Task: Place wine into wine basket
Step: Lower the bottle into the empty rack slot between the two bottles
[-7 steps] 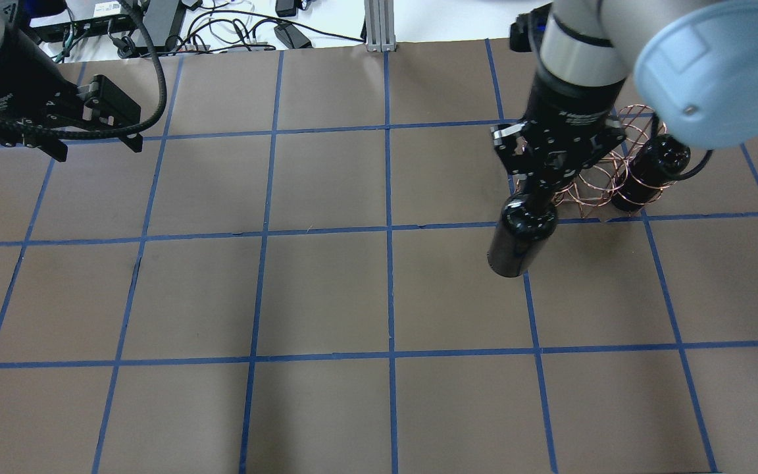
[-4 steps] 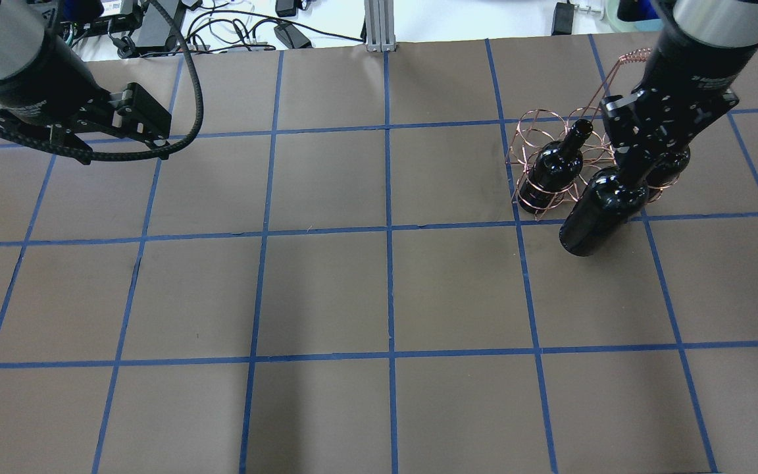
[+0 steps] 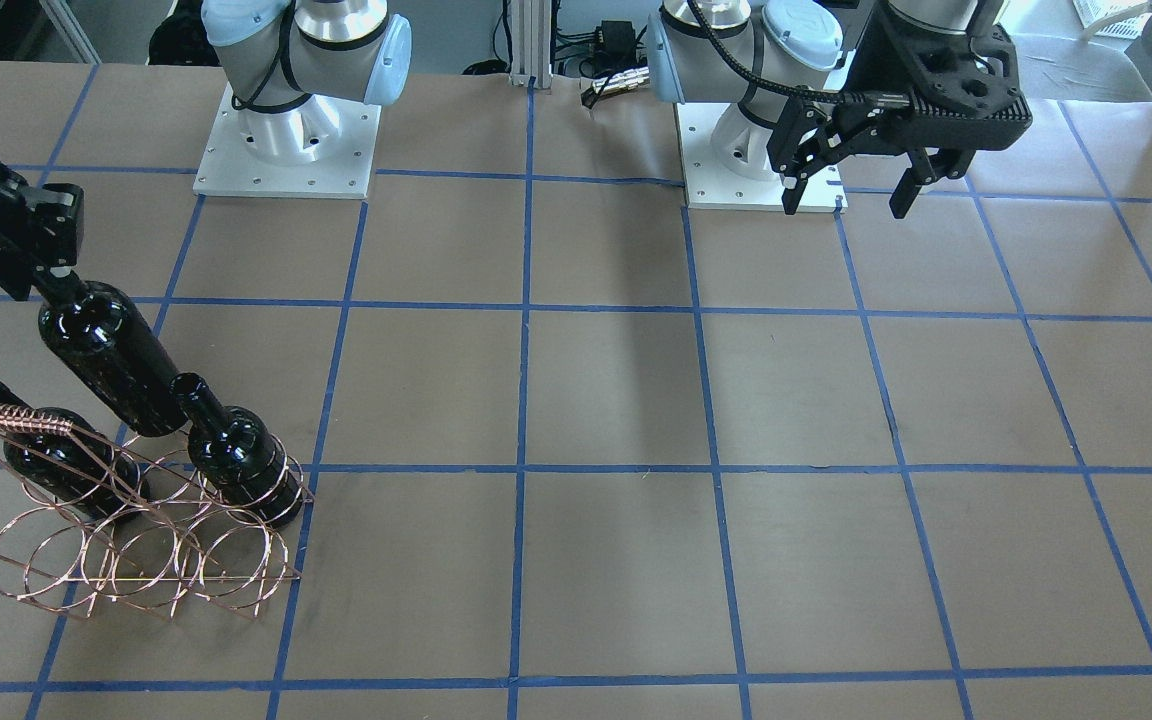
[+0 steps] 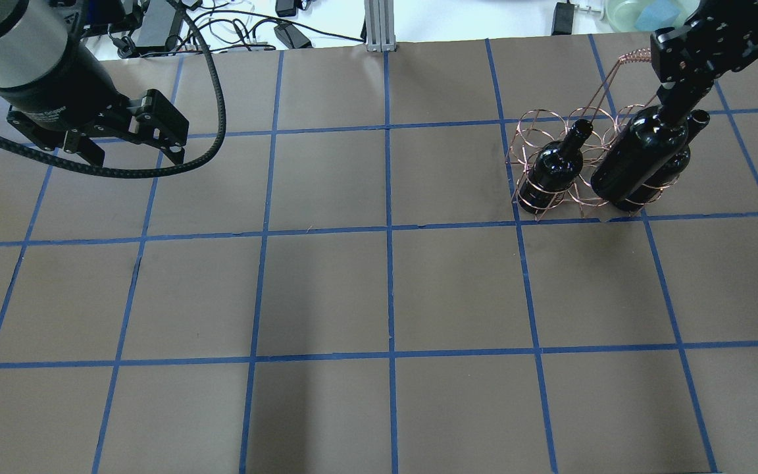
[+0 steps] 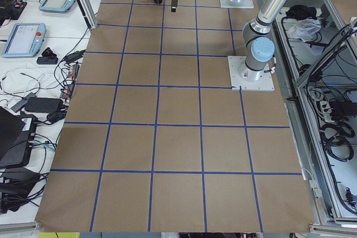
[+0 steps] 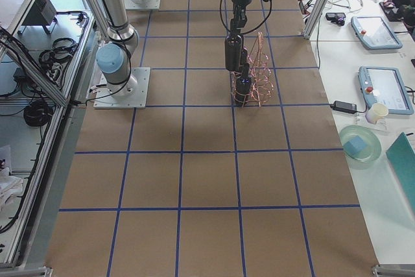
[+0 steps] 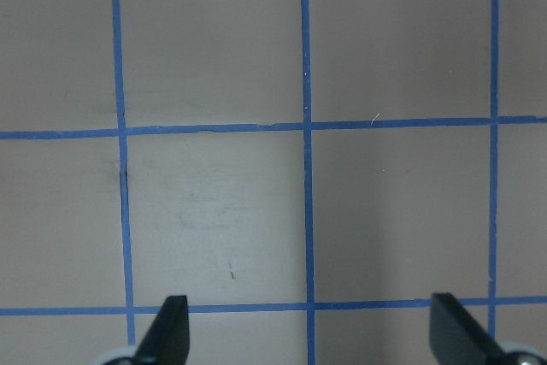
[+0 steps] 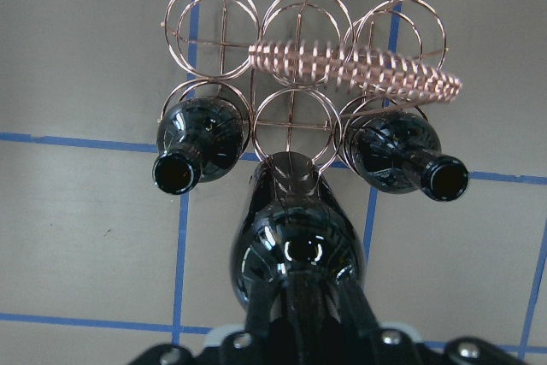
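Our right gripper (image 4: 678, 104) has its fingers clamped on the short neck of the wine (image 4: 639, 158), a glossy black glass bottle with no label. It's hanging tilted, base pointing at the wine basket (image 8: 342, 59). That basket is thin rose-gold wire bent into round rings, stacked under a coiled, ribbed top bar. From the right wrist camera, the bottle's round base sits right at the middle ring of the nearer row, between two look-alike bottles: the left bottle (image 8: 201, 138) and the right bottle (image 8: 393, 147). Both already lie in the outer rings, open mouths facing out. We honestly can't tell if the base is inside the ring yet. Our left gripper (image 3: 848, 200) hovers well apart, fingers spread wide and holding nothing, over the matte brown table (image 4: 326, 289) with its blue tape grid.
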